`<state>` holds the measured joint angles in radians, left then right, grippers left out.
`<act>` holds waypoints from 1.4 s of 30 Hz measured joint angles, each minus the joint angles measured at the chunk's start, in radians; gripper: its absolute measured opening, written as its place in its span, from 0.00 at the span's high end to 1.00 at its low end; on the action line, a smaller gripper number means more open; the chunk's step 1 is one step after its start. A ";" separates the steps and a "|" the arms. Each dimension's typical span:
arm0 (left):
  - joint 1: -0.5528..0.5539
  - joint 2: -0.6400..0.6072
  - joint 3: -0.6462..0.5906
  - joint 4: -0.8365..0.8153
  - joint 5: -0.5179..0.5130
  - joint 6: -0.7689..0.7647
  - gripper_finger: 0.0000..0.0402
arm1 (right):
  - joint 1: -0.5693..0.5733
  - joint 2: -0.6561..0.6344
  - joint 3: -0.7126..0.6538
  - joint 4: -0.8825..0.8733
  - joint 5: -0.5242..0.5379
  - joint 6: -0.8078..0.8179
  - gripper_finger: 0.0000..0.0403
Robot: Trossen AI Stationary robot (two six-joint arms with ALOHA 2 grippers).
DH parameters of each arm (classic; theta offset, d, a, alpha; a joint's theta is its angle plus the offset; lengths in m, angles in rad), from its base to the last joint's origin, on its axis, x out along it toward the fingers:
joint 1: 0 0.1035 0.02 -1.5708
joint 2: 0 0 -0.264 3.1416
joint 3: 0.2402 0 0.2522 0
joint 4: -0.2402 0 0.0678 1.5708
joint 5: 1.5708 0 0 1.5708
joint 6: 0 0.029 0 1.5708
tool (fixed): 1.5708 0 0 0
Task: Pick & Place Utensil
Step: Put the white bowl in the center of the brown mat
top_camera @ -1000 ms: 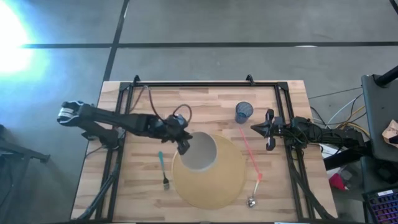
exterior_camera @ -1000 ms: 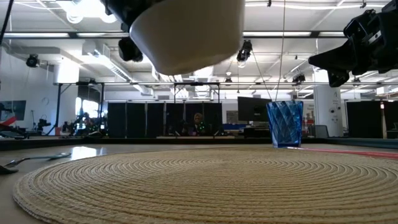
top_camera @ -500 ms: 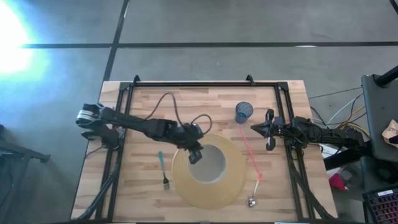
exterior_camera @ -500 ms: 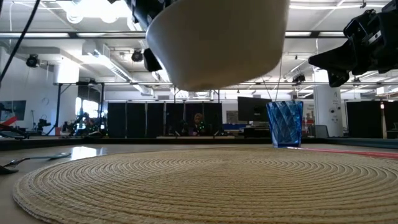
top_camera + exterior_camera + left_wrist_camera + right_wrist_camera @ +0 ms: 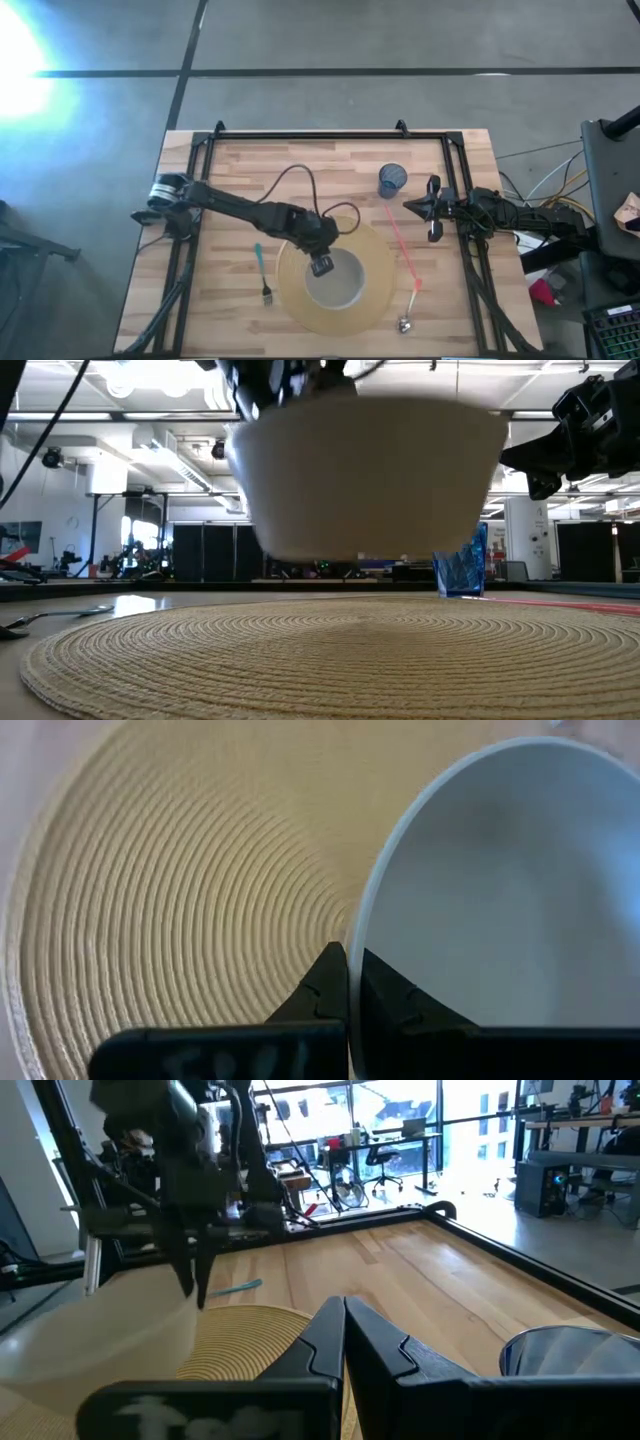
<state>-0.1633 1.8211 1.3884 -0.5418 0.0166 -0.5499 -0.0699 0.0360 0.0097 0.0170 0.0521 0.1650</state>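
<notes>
A white bowl (image 5: 338, 282) hangs over the middle of a round woven placemat (image 5: 378, 255). My left gripper (image 5: 320, 264) is shut on the bowl's rim. In the low view the bowl (image 5: 365, 480) floats above the mat (image 5: 320, 650). A teal-handled fork (image 5: 262, 272) lies on the table left of the mat. A pink-handled spoon (image 5: 402, 255) lies right of the mat. A blue cup (image 5: 392, 180) stands on the far side. My right gripper (image 5: 408, 205) is shut and hovers near the cup, touching nothing. My left gripper (image 5: 347, 975) pinches the bowl's rim (image 5: 356, 935) on the side toward the table's left. One finger (image 5: 390, 1000) is inside the bowl and the other finger (image 5: 322, 988) is outside. The fingers come from above, pointing down. The bowl is upright and lifted clear of the mat.
The table has a black frame rail (image 5: 320, 135) along its far edge and rails down both sides. The right arm (image 5: 500, 215) reaches in from the right edge. Bare wood (image 5: 330, 170) lies on the far side between the mat and the rail.
My left gripper has carried the bowl toward the table's near-right, from the mat's far-left edge to over its middle. It has come lower over the mat and stays shut on the rim.
</notes>
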 joint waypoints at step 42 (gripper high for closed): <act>-0.033 0.054 -0.069 0.139 -0.022 0.000 0.97 | 0.000 0.000 0.000 0.000 0.000 0.000 0.98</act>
<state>-0.1966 1.8748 1.3193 -0.4023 -0.0051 -0.5503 -0.0696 0.0364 0.0093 0.0174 0.0521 0.1650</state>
